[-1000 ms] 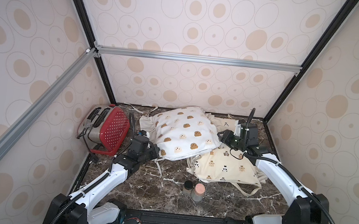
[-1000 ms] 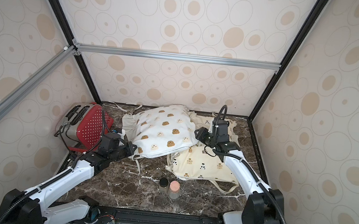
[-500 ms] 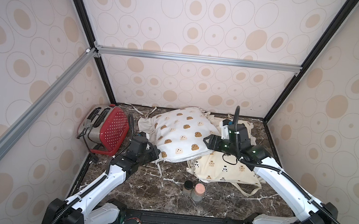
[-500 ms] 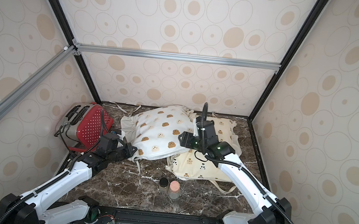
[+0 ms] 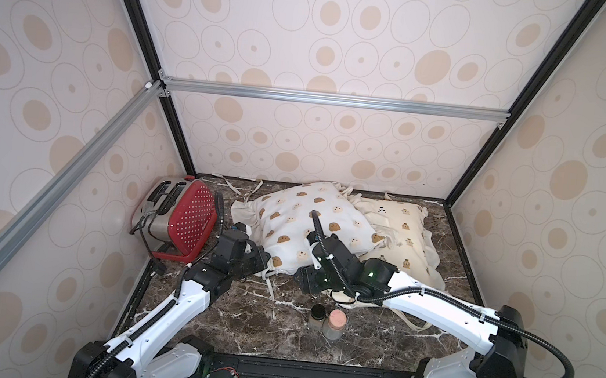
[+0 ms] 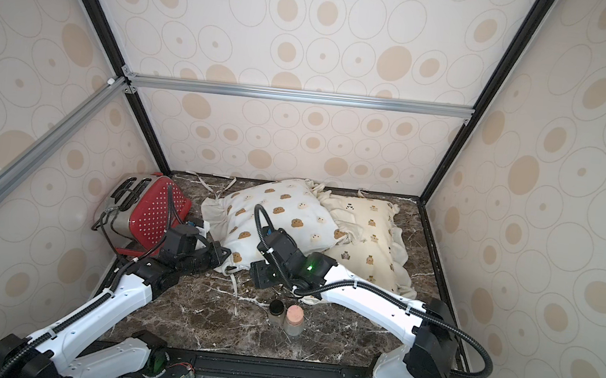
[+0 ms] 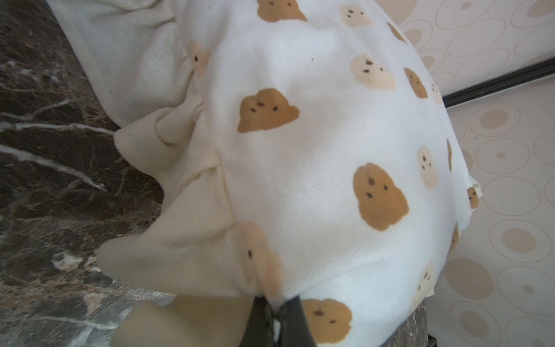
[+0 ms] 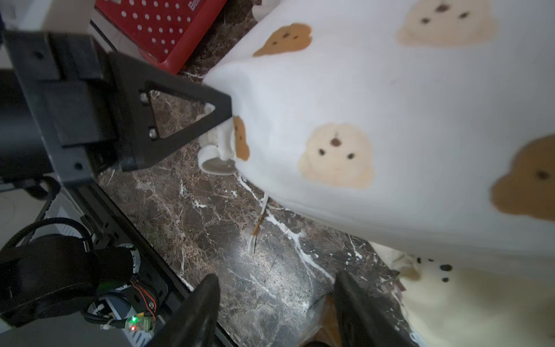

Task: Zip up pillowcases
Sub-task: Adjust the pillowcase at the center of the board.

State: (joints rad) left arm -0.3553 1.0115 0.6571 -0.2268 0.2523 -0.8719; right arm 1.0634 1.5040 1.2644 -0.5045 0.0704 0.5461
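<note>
**Left gripper** (image 7: 274,320): I log its fingers (image 7: 295,323) pressed together on a pinch of fabric. The pinch is at the near corner of the white pillowcase (image 7: 315,150), where the cream ruffle meets the printed panel.

**Right gripper** (image 8: 276,309): fingers (image 8: 201,309) stand well apart. Between them I see mostly the marble table (image 8: 240,255), with no cloth inside the gap. I cannot identify a blurred orange patch close to one finger.

**White pillowcase:** printed with brown and cream bear faces, stuffed and bulging. It runs away from the left fingertips, and in both top views its far side lies over the edge of the cream-yellow pillowcase (image 5: 400,231). Its front edge hangs just ahead of the open right fingers without touching them.

**Cream-yellow pillowcase:** printed with small bears and pandas, flat on the table. It lies beyond the white one as seen from the left fingers. One corner shows just beside one right finger in the right wrist view.

**Tie string** (image 8: 258,225): trails from the white pillowcase onto the table, ahead of the right fingertips.

**Toaster** (image 5: 187,220): red with white dots, standing upright. It sits on the outer side of the left gripper, close behind its fingers.

**Jars** (image 5: 326,319): two, upright and touching, one with a dark lid and one with a pink lid. They stand on the table on the near side of the right fingers, apart from them.
</note>
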